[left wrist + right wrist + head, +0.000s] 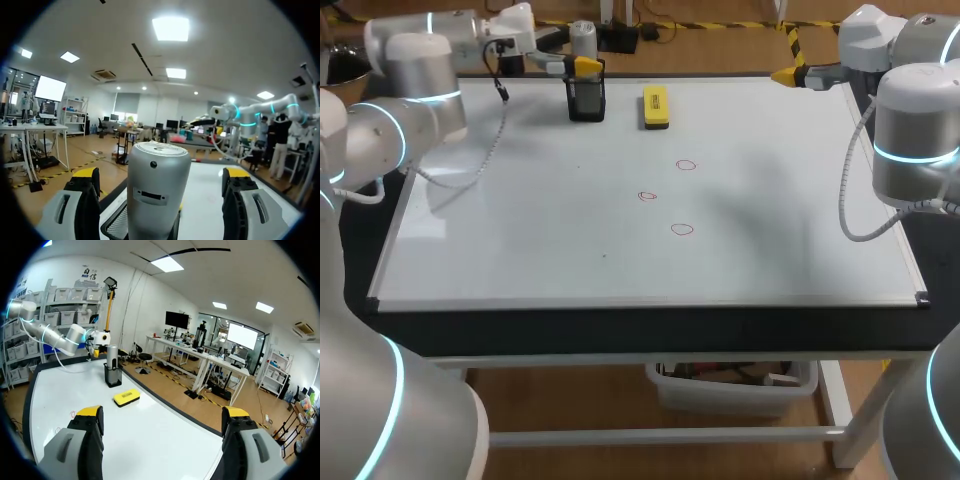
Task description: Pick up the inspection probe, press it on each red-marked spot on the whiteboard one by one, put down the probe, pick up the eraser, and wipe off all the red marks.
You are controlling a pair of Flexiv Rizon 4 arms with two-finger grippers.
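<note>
The silver inspection probe (582, 40) stands upright in a black mesh holder (586, 99) at the back of the whiteboard (520, 230). My left gripper (575, 66) is open around the probe's upper part. In the left wrist view the probe (157, 190) stands between the fingers (82, 200) with a gap on each side. The yellow eraser (655, 107) lies just right of the holder. Three red circles (686, 165), (647, 196), (682, 229) are drawn mid-board. My right gripper (790, 75) hangs open and empty over the board's back right corner; its view shows the eraser (126, 397) and probe (112, 354) far ahead.
The whiteboard covers nearly the whole tabletop, with a thin frame (650, 303) along its front edge. A cable (490, 150) hangs from my left arm over the board's back left part. My right arm (915, 140) stands beside the board's right edge.
</note>
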